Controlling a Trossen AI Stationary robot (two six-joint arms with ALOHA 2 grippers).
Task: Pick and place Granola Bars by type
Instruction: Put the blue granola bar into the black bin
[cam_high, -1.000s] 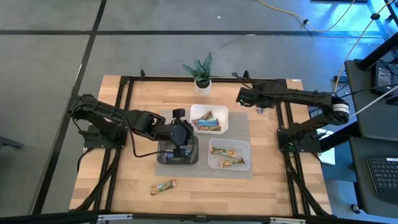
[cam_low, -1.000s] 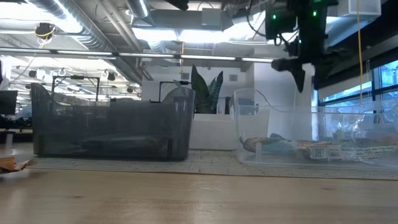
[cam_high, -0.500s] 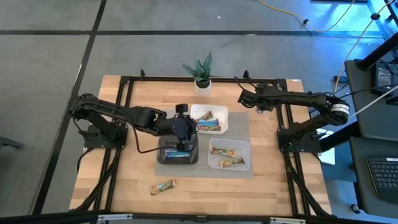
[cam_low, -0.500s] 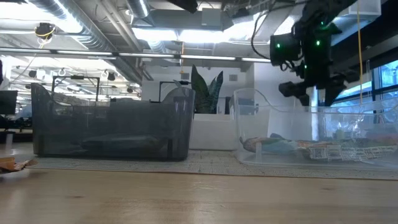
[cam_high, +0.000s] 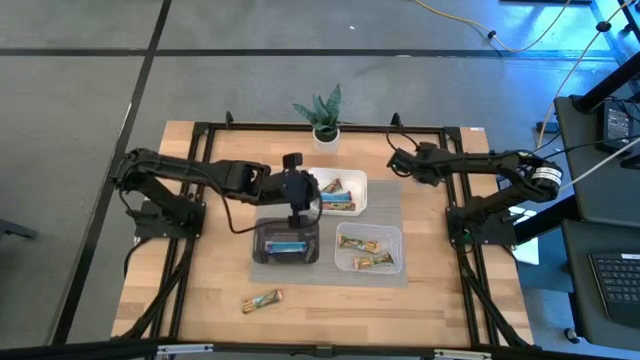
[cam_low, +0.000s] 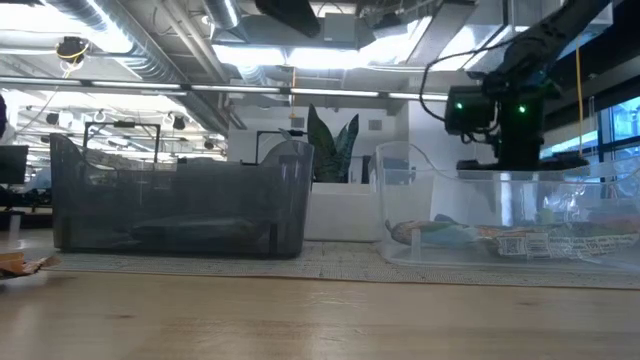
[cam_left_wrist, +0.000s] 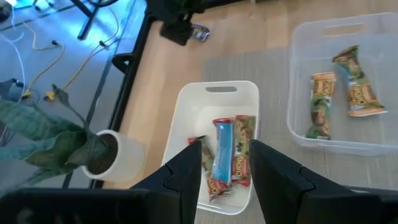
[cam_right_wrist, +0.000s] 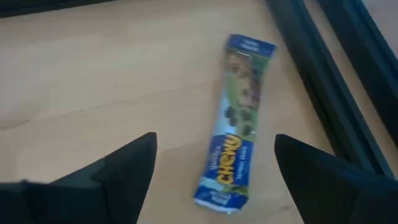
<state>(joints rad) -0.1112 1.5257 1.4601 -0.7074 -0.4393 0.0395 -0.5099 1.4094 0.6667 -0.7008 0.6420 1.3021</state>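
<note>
Looking straight down, three trays sit on a grey mat (cam_high: 385, 215) at the table's centre. The white tray (cam_high: 358, 182) holds a blue bar and brown/red bars. The clear tray (cam_high: 394, 233) holds two green-and-tan bars (cam_high: 364, 243). The dark tray (cam_high: 262, 255) holds one blue bar (cam_high: 286, 246). A stray green-and-tan bar (cam_high: 262, 300) lies on bare wood near the table's front edge, well apart from the trays. The left gripper (cam_high: 301, 200) hangs between the white and dark trays. The right gripper (cam_high: 399, 163) is at the far right part of the table, near the frame rail. A potted plant (cam_high: 322, 118) stands at the far edge.

Low view: the dark tray (cam_low: 180, 200) stands left, the clear tray (cam_low: 600, 215) right with wrapped bars in it; an arm is above the clear tray.

Left wrist view: the left gripper's (cam_left_wrist: 225, 171) fingers stand narrowly parted with nothing between them, above the white tray (cam_left_wrist: 186, 112), which holds three bars side by side, a blue one (cam_left_wrist: 222, 150) in the middle.

Right wrist view: the right gripper (cam_right_wrist: 214, 165) is spread wide, empty, over a blue Chewy bar (cam_right_wrist: 236, 118) lying flat on wood beside the black rail (cam_right_wrist: 317, 46).
</note>
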